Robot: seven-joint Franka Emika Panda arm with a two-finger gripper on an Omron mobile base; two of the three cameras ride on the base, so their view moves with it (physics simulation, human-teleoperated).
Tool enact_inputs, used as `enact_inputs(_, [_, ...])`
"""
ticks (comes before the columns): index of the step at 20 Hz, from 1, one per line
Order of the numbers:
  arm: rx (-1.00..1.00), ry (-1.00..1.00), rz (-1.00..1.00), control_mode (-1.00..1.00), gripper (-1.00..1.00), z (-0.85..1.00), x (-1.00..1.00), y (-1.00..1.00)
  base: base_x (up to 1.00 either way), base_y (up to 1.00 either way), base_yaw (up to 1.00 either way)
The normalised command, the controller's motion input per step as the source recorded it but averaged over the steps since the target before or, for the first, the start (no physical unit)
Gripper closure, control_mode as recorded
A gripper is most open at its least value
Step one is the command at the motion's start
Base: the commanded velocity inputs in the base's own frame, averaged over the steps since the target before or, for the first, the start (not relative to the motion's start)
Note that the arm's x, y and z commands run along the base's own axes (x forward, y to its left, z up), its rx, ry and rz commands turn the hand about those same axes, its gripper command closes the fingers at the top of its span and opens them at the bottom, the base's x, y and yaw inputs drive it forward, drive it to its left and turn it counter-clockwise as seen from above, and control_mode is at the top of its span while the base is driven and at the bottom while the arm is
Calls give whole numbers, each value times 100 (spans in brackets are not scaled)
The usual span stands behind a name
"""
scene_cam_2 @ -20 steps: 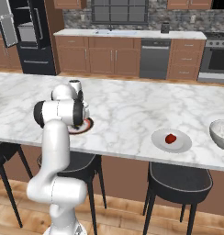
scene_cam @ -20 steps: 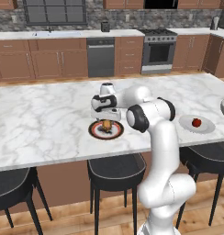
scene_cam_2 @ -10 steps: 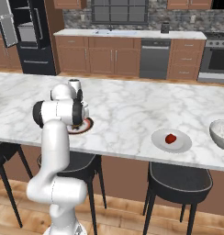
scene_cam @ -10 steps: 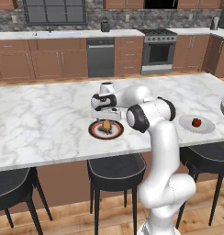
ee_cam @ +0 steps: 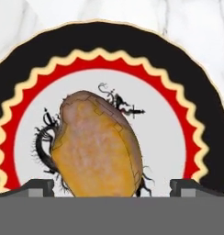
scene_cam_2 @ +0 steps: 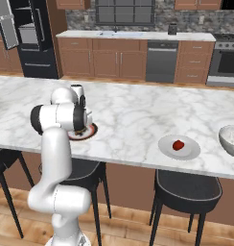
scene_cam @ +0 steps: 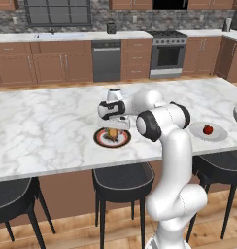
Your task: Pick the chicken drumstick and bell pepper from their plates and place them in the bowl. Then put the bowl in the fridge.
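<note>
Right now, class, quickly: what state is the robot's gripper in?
Gripper: open, holding nothing; its fingertips stand on either side of the chicken drumstick lying on the black-and-red plate.

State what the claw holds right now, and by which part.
Nothing is held. The claw is open, its tips apart on either side of the chicken drumstick, which lies on the black-and-red plate.

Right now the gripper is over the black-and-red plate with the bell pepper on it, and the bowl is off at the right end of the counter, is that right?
Not quite. The black-and-red plate under the gripper holds the chicken drumstick, as the hand view shows. The bell pepper sits on the plain plate. The bowl is indeed at the right end.
</note>
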Motion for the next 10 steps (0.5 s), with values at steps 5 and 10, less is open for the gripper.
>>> enact_inputs(5, [2, -3, 0, -100, -100, -9, 10, 0, 0, 0, 0])
enact_inputs(10, [4, 0, 3, -100, -100, -15, 5, 0, 0, 0, 0])
